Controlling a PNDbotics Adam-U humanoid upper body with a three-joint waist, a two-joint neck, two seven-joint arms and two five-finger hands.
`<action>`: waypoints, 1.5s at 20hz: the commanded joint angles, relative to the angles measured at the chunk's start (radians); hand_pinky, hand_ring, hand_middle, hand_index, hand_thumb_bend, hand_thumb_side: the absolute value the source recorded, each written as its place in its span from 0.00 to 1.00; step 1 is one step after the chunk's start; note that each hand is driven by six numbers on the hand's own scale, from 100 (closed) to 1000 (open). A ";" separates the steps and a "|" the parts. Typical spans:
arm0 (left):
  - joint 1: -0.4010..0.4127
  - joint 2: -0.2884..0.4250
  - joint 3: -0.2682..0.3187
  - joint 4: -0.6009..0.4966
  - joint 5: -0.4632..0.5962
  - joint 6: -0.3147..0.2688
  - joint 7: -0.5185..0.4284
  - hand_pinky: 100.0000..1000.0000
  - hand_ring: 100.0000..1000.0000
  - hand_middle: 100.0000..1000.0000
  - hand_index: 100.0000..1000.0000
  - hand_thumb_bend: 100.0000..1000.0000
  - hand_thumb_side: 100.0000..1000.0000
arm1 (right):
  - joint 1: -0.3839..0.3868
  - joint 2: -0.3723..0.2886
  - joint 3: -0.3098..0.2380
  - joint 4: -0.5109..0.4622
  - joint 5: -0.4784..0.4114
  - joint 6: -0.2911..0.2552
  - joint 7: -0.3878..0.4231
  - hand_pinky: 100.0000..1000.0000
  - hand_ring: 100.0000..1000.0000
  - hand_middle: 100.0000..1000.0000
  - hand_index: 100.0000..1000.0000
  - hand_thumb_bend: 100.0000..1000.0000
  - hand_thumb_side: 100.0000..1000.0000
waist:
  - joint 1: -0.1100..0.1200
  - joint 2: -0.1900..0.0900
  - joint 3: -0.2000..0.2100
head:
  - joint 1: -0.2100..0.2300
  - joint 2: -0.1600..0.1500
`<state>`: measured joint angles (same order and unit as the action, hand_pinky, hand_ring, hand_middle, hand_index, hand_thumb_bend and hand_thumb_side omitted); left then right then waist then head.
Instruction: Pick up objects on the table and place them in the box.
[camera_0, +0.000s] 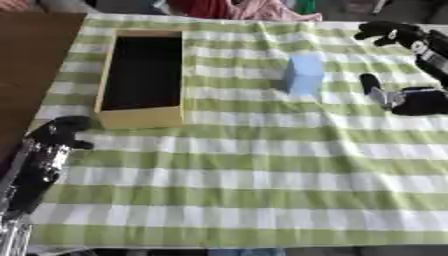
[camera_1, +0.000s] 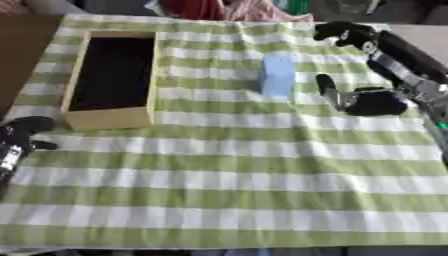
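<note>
A light blue block stands upright on the green-and-white striped cloth, right of centre. To its left lies a long wooden box with a dark inside; I see nothing in it. My right hand hovers just right of the block and is open. Its thumb points toward the block without touching it, and its fingers reach toward the far edge. My left hand hovers at the lower left near the box's front corner, fingers relaxed, holding nothing.
The striped cloth covers most of the table. Bare brown tabletop shows to the left of the box. Red and pink fabric lies along the far edge.
</note>
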<state>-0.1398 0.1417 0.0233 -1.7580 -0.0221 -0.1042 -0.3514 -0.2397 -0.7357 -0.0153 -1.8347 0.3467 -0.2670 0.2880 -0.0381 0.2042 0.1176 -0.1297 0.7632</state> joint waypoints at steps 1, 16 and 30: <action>-0.005 0.017 0.003 -0.022 0.003 0.000 -0.001 0.65 0.82 0.72 0.70 0.00 0.57 | -0.023 -0.048 0.001 0.011 -0.029 -0.001 0.007 0.84 1.00 0.83 0.99 0.00 0.31 | 0.000 -0.013 0.002 | -0.002 -0.001; -0.005 0.021 -0.005 -0.020 0.002 -0.003 -0.009 0.65 0.82 0.72 0.70 0.00 0.56 | -0.230 -0.114 0.094 0.279 -0.123 -0.036 0.100 0.85 1.00 0.85 0.99 0.00 0.38 | -0.004 -0.014 0.024 | -0.014 -0.005; -0.013 0.027 -0.014 -0.020 0.003 -0.006 -0.020 0.65 0.82 0.72 0.70 0.00 0.56 | -0.445 -0.012 0.122 0.587 -0.071 -0.062 0.190 0.85 1.00 0.86 0.99 0.00 0.44 | -0.016 -0.010 0.065 | -0.045 -0.031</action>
<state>-0.1421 0.1499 0.0117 -1.7581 -0.0221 -0.1078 -0.3674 -0.6638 -0.7341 0.1131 -1.2657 0.2656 -0.3276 0.4734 -0.0562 0.2068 0.1838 -0.1699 0.7443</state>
